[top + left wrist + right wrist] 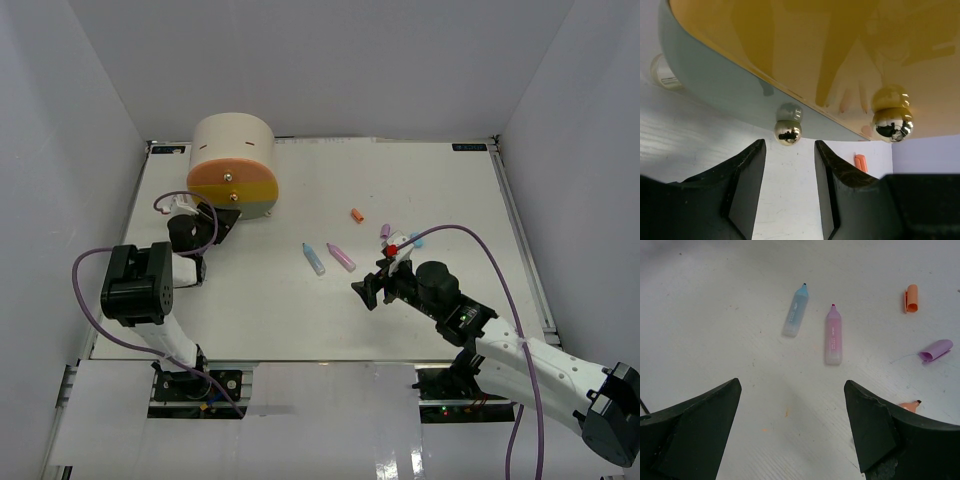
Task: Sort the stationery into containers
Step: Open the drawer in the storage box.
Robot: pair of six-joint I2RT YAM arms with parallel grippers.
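Note:
The beige half-cylinder cabinet (pixel 232 150) holds the containers and stands at the back left. In the left wrist view its grey-green drawer (pixel 725 85) and yellow drawer (pixel 840 50) fill the top. My left gripper (pixel 789 145) is open, and the grey-green drawer's round knob (pixel 788 131) sits just ahead of its fingertips, untouched. The yellow drawer's knob (pixel 892 125) is to the right. My right gripper (pixel 790 385) hangs wide open over bare table. The stationery lies beyond it: a blue marker (pixel 795 310), a pink marker (pixel 833 335), an orange cap (pixel 911 298) and a purple cap (pixel 935 349).
An orange marker tip (pixel 910 405) pokes out beside the right finger. In the top view my right gripper (pixel 378 285) is mid-table and my left gripper (pixel 226 217) is at the cabinet's base. White walls enclose the table (pixel 300 320) on three sides.

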